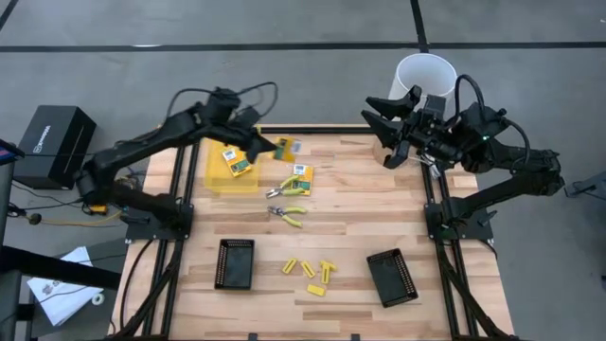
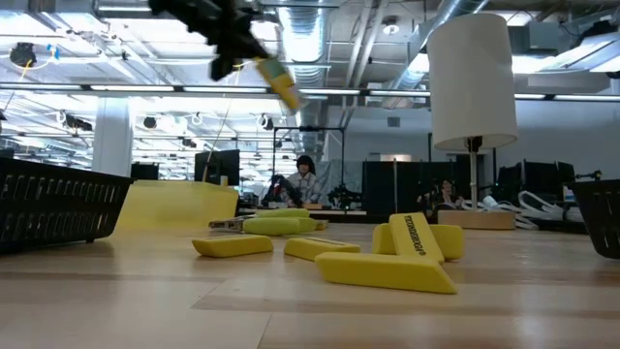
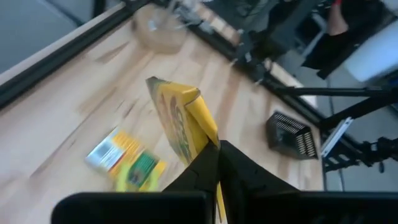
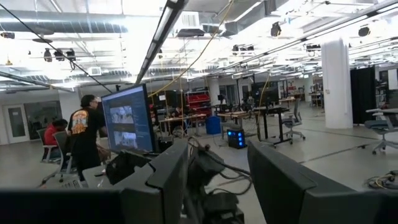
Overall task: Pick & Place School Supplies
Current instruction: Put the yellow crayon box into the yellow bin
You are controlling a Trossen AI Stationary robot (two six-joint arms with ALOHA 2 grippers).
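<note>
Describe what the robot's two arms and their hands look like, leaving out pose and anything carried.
Both arms are dark, jointed and slim, on black bases bolted to the table's frame. Black cables loop over the left hand and right hand. Each hand ends in two flat, dark, angular fingers. No markings are readable.

Two black trays [image 1: 235, 263] [image 1: 392, 277] lie on the near half of the wooden bench [image 1: 350, 189], one left and one right. A translucent yellow container [image 1: 220, 176] sits far left, a lamp with a white shade [image 1: 424, 78] stands at the far right corner, and a black box [image 1: 52, 142] rests on the floor left.
</note>
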